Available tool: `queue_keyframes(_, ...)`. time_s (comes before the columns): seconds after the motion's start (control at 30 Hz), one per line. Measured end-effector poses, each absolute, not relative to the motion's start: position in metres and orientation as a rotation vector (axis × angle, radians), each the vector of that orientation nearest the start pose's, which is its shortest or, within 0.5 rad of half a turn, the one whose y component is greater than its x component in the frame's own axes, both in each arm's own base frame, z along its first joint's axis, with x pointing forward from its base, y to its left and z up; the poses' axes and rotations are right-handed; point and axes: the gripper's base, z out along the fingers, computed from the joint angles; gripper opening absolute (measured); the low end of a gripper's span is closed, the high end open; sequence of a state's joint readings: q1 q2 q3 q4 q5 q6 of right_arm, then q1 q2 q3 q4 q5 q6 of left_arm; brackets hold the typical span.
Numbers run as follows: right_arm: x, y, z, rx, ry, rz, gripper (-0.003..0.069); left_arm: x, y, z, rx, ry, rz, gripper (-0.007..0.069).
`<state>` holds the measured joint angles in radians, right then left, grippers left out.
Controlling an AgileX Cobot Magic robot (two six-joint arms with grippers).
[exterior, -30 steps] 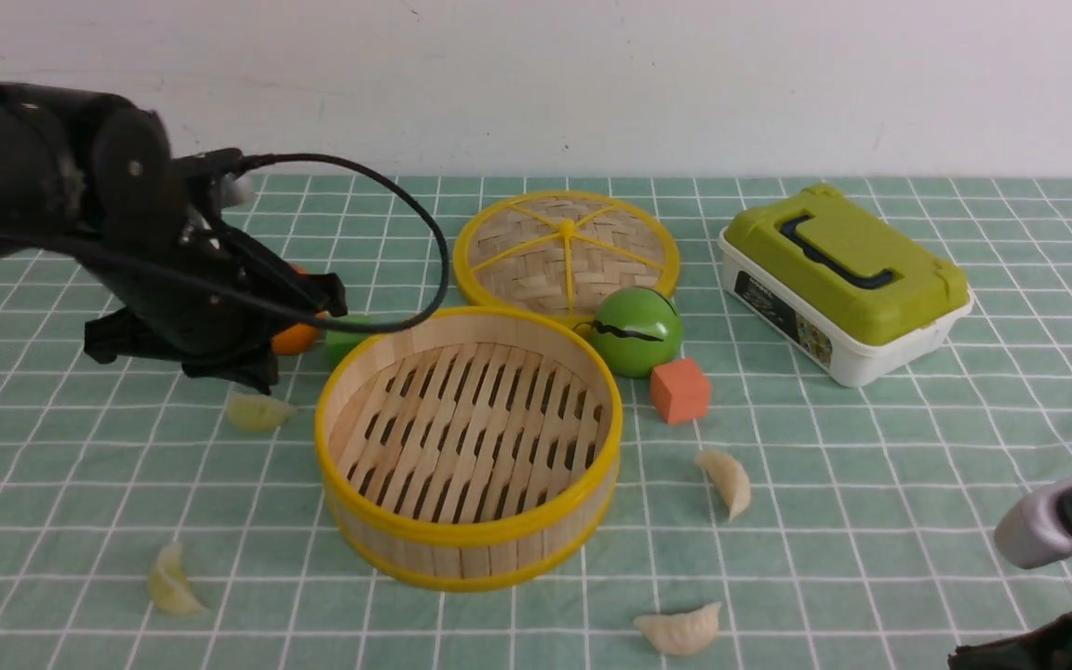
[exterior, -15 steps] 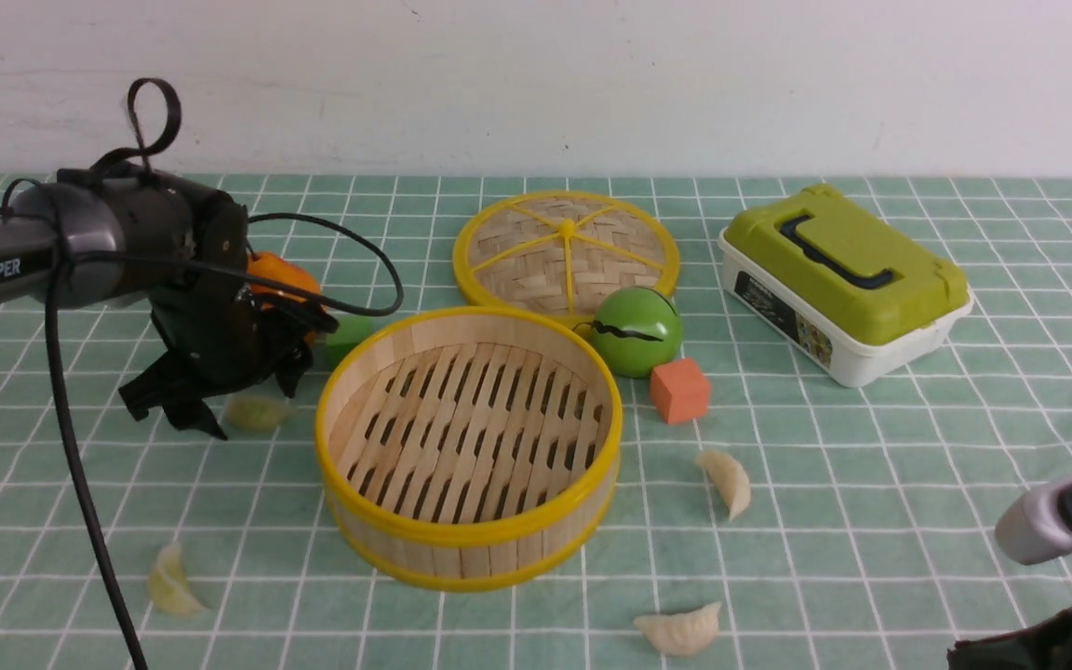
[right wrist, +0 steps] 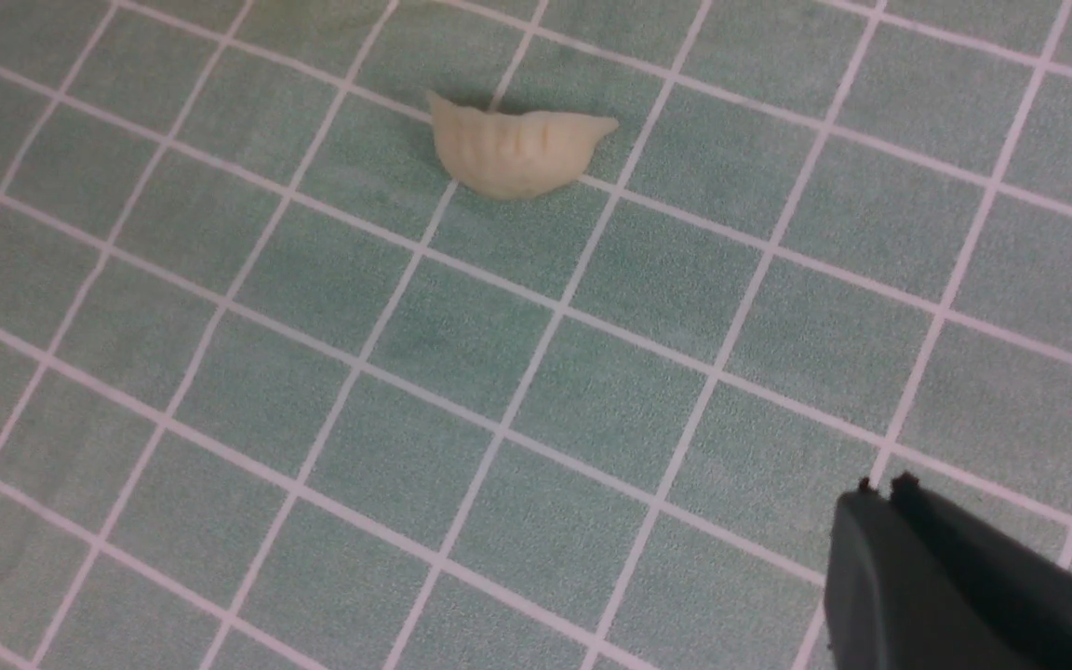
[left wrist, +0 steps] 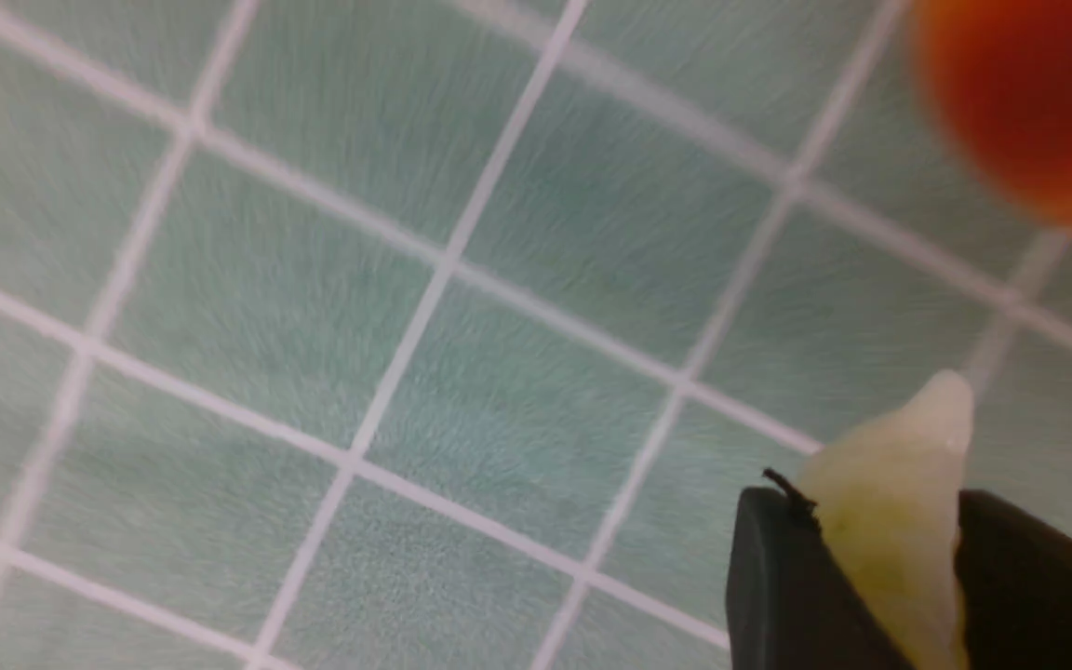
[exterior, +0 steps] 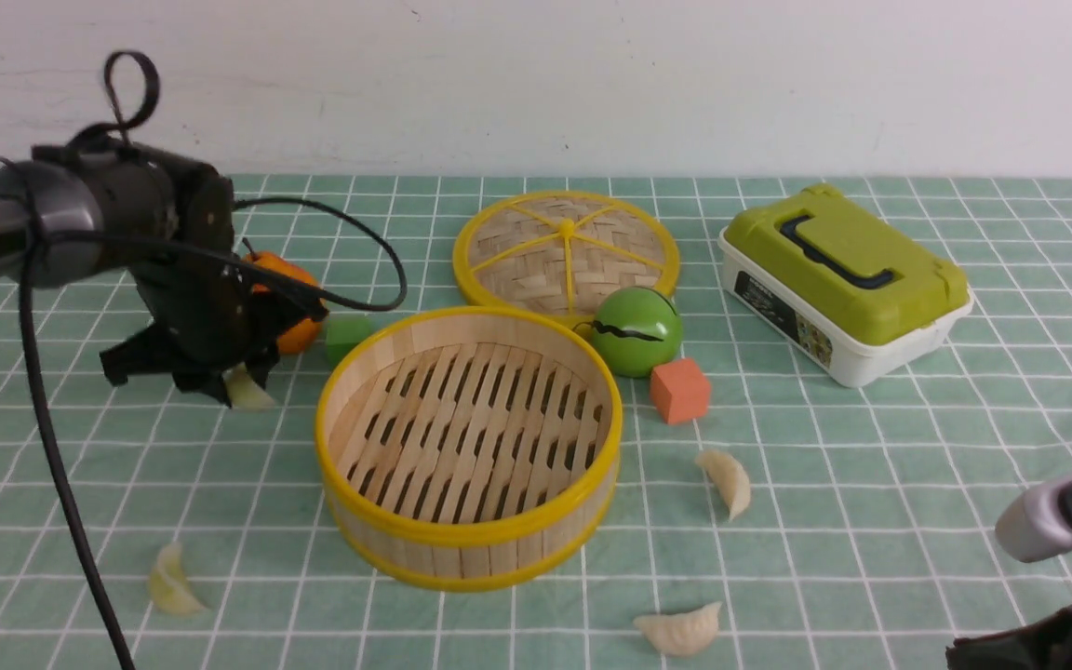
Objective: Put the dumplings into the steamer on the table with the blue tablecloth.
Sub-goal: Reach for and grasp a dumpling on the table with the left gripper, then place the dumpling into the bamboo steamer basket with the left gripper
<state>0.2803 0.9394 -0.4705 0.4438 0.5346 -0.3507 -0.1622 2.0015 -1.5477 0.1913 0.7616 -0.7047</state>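
Observation:
My left gripper [exterior: 236, 383] is shut on a pale yellow-green dumpling [exterior: 246, 391], held just above the blue tablecloth [exterior: 871, 484] left of the steamer [exterior: 471, 538]. In the left wrist view the dumpling [left wrist: 890, 521] is pinched between the two black fingers [left wrist: 778, 577]. The steamer is empty. Another yellow-green dumpling [exterior: 171, 582] lies at the front left. Two creamy white dumplings lie on the cloth, one right of the steamer [exterior: 727, 481] and one in front of it [exterior: 682, 630]. My right gripper [right wrist: 880, 489] is shut and empty.
The woven lid [exterior: 566, 249] lies behind the steamer. A green ball [exterior: 636, 330] and an orange cube [exterior: 680, 391] sit at its right, a green cube [exterior: 347, 335] and an orange [exterior: 285, 312] at its left. A green-lidded box [exterior: 843, 279] stands at the back right.
The left gripper opened around the yellow-green dumpling on the cloth, then closed on it and raised it slightly. The right arm has not moved.

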Motion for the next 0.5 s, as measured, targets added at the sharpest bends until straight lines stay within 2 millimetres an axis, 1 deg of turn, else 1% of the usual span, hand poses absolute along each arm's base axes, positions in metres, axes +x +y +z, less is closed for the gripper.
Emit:
queue_keyframes(0.03, 0.151, 0.064, 0.233, -0.394, 2.426, 0.411, 0.0001, 0.429, -0.06, 0.222, -0.537, 2.604, -0.061, 0.0206)
queue_keyframes(0.07, 0.151, 0.064, 0.233, -0.394, 2.425, 0.411, 0.0001, 0.424, -0.065, 0.243, -0.475, 2.585, -0.097, 0.0206)
queue_keyframes(0.13, 0.151, 0.064, 0.233, -0.394, 2.425, 0.411, 0.0003, 0.415, -0.08, 0.269, -0.336, 2.571, -0.154, 0.0206)
queue_keyframes(0.17, 0.151, 0.064, 0.233, -0.394, 2.424, 0.41, 0.0003, 0.41, -0.092, 0.278, -0.239, 2.57, -0.18, 0.0206)
queue_keyframes(0.23, 0.151, 0.064, 0.233, -0.394, 2.424, 0.41, 0.0005, 0.403, -0.115, 0.285, -0.042, 2.57, -0.213, 0.0206)
queue_keyframes(0.27, 0.151, 0.064, 0.233, -0.394, 2.424, 0.41, 0.0005, 0.4, -0.128, 0.284, 0.072, 2.569, -0.223, 0.0206)
queue_keyframes(0.33, 0.151, 0.064, 0.233, -0.394, 2.424, 0.41, 0.0005, 0.399, -0.151, 0.27, 0.214, 2.59, -0.235, 0.0205)
queue_keyframes(0.37, 0.151, 0.064, 0.233, -0.394, 2.424, 0.41, 0.0005, 0.399, -0.158, 0.263, 0.265, 2.596, -0.23, 0.0205)
queue_keyframes(0.43, 0.151, 0.064, 0.233, -0.394, 2.424, 0.41, 0.0005, 0.404, -0.172, 0.238, 0.35, 2.621, -0.21, 0.0205)
queue_keyframes(0.47, 0.151, 0.064, 0.233, -0.394, 2.424, 0.41, 0.0006, 0.408, -0.177, 0.222, 0.381, 2.634, -0.188, 0.0205)
queue_keyframes(0.5, 0.151, 0.064, 0.233, -0.394, 2.424, 0.41, 0.0006, 0.41, -0.179, 0.212, 0.401, 2.642, -0.169, 0.0205)
